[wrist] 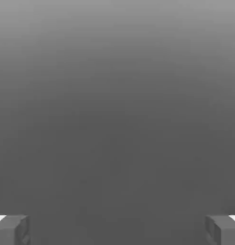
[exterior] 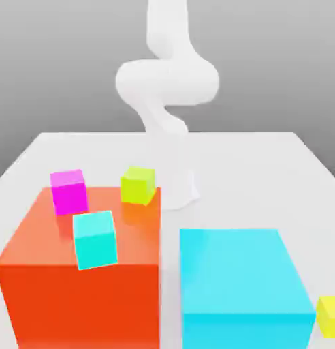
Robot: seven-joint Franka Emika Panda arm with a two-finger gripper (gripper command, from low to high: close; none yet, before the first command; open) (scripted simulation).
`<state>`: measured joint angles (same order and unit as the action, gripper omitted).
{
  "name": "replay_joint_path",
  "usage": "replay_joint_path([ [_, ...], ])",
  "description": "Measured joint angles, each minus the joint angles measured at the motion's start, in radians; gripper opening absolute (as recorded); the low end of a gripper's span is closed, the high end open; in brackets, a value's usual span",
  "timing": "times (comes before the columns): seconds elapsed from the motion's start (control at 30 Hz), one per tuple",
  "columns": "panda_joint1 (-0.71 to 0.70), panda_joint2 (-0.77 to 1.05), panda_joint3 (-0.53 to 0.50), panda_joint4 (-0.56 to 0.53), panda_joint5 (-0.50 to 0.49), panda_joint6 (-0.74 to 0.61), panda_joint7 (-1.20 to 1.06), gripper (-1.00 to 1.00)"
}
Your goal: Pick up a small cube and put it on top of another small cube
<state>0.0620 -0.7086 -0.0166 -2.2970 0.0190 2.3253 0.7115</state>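
The small bright-yellow cube (exterior: 330,315) lies on the white table at the exterior view's lower right edge, just right of the big cyan block (exterior: 245,286). On top of the big red block (exterior: 75,286) sit a small magenta cube (exterior: 68,191), a tilted small cyan cube (exterior: 95,239) and a lime-yellow cube (exterior: 137,185) at its far right corner. In the hand view my gripper (wrist: 117,229) is open, its grey fingertips (wrist: 12,228) wide apart with only plain grey background between them.
The white arm (exterior: 167,82) rises from its base (exterior: 177,191) behind the two big blocks and leaves the exterior view upward. A narrow gap separates the red and cyan blocks. The white table (exterior: 265,170) stretches behind them.
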Motion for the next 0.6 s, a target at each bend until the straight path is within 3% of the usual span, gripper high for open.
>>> replay_joint_path([
  [0.23, 0.16, 0.261, -0.03, 0.009, 0.061, 0.07, -0.258, 0.0],
  [0.6, 0.327, 0.659, 0.021, 0.023, 0.118, 0.179, -0.626, 0.0],
])
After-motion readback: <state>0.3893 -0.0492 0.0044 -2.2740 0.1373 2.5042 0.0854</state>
